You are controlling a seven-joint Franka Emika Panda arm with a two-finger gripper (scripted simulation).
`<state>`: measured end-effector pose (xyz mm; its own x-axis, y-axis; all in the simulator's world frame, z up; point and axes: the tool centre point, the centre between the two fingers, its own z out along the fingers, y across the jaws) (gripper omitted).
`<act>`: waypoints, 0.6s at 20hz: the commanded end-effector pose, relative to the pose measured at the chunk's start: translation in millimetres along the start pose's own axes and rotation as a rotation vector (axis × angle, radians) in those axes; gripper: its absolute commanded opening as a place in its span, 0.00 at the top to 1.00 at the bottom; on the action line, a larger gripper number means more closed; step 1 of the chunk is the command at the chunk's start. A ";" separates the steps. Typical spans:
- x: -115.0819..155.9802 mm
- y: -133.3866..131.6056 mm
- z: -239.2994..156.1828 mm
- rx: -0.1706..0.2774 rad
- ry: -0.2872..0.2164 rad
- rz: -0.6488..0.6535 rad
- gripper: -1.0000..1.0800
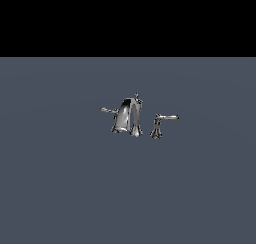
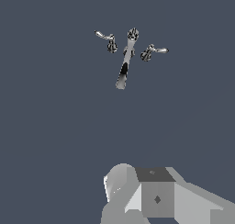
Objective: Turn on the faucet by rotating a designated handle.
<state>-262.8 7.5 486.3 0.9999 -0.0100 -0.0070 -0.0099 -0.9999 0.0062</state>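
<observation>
Handle point(image 1: 106, 110): short chrome lever, rounded tip, juts from its own pedestal toward exterior view's left. Faucet point(image 1: 128, 117) sits mid-floor on plain grey surface point(image 1: 60, 188); knob-topped rod point(image 1: 136, 96) upright behind spout. Longer lever point(image 1: 169, 117) on own flared pedestal, just beside spout at exterior view's right, not touching. Wrist view: faucet point(image 2: 125, 62) well apart from grey-white arm housing point(image 2: 156, 195). Fingers out of sight; open or closed cannot be told.

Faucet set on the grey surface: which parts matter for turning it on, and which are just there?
Belongs to the job:
faucet
handle, the short lever left of the spout

Just there:
longer lever
knob-topped rod
grey surface

The gripper's fingers show in neither view.
</observation>
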 end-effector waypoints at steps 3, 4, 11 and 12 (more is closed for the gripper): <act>0.2 -0.4 0.4 0.000 0.000 0.002 1.00; 0.4 -1.0 1.0 0.000 0.000 0.005 1.00; 5.0 -10.8 11.2 0.000 0.000 0.053 1.00; 6.1 -13.1 13.5 0.001 0.000 0.064 1.00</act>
<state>-258.2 17.5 475.9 0.9982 -0.0589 -0.0067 -0.0588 -0.9983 0.0061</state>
